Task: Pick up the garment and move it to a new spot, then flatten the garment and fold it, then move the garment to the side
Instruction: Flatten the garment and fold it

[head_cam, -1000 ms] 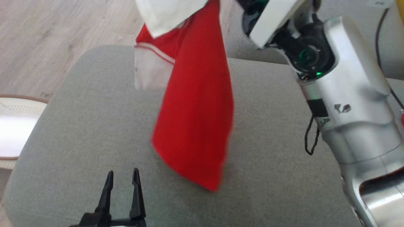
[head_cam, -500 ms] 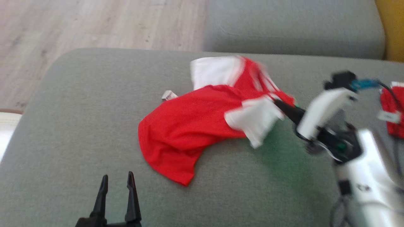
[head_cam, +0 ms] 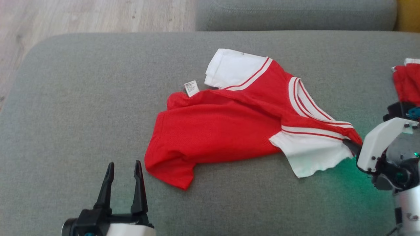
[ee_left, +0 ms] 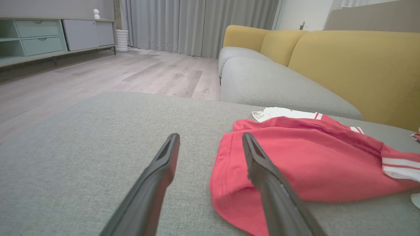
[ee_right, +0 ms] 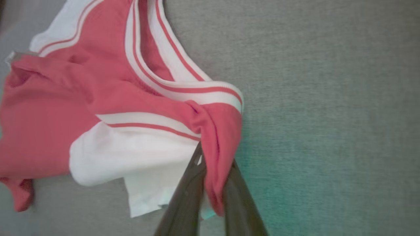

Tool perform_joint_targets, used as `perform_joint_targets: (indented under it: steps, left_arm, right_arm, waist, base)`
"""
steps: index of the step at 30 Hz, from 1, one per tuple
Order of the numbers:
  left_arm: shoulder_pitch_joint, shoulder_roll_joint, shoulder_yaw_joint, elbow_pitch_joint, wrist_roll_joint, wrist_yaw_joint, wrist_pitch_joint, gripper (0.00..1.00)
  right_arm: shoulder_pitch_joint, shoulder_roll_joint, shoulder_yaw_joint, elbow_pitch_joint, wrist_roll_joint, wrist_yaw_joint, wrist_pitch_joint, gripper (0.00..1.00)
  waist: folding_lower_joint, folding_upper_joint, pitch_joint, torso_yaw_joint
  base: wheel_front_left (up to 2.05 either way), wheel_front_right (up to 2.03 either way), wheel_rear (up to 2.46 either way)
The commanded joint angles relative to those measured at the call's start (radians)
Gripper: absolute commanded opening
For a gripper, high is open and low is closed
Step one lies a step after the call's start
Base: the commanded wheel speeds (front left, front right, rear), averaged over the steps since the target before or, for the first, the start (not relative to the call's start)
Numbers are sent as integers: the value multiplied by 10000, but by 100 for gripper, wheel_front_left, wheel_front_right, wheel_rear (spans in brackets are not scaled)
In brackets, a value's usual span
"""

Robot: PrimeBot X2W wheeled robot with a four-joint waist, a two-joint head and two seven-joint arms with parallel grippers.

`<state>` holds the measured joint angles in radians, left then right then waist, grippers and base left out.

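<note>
The garment (head_cam: 229,127) is a red shirt with white sleeves and a striped white collar, lying crumpled on the grey sofa cushion (head_cam: 82,108). My right gripper (head_cam: 352,146) is shut on the garment's shoulder fold at its right end; the right wrist view shows the red cloth (ee_right: 216,144) pinched between the two dark fingers (ee_right: 187,193). Near the cushion's front edge my left gripper (head_cam: 123,167) stands open with nothing in it, just left of the garment's hem (ee_left: 229,183). A white label (head_cam: 191,88) sticks out at the garment's far side.
Another red and white cloth (head_cam: 407,82) lies at the cushion's right edge. A second grey cushion (head_cam: 295,14) and a yellow backrest (ee_left: 354,65) lie beyond. Wooden floor (head_cam: 82,16) runs to the left, with a low cabinet (ee_left: 39,39) and curtains (ee_left: 197,26) further off.
The garment hung high from my right gripper a second ago; now it lies spread on the cushion, the gripper low at its right end. The head camera tilted. The left gripper shifted a little.
</note>
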<state>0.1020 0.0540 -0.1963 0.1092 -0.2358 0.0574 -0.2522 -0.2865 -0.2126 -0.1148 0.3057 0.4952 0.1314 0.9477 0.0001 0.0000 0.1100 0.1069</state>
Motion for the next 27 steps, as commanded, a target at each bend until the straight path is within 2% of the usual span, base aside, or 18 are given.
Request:
perform_joint_targets:
  steps: [1,2,5,10,12,21,27]
  left_arm:
    - [-426,-37,276,-261,80,-32,-95,100]
    - [-441,-37,272,-253,77,-32,-95,100]
    - [-467,-37,301,-201,65,-32,-95,100]
    - [-393,-37,331,-160,63,-28,-95,100]
    - [-350,-37,350,-177,65,-14,-95,100]
    - [-182,-37,554,-334,161,7,-95,100]
    - [-367,-37,543,-179,337,-223,-95,100]
  right_arm:
    - [-466,-207,165,-275,-515,-7,-334,76]
    - [-542,-231,236,-204,-820,-7,-542,100]
    - [-905,-305,443,-184,-1722,-7,-1807,100]
    - [-1326,-770,1325,-492,-3398,-7,-4557,100]
    - [-1334,-736,1478,-650,-3771,-7,-5496,100]
    - [70,355,1442,-2245,-4951,-7,-8967,100]
    - [2002,1152,1529,-2423,-4590,-7,-11053,100]
  waist:
    - [-1,0,96,9]
    - [-1,0,115,5]
    - [-1,0,117,-65]
    - [-1,0,-61,-319]
    - [-1,0,-143,-445]
    - [-1,0,-280,-1088]
    - [-1,0,-322,-1217]
  base:
    - [0,0,0]
    - [0,0,0]
    - [0,0,0]
    - [0,0,0]
    - [0,0,0]
    - [0,0,0]
    - [0,0,0]
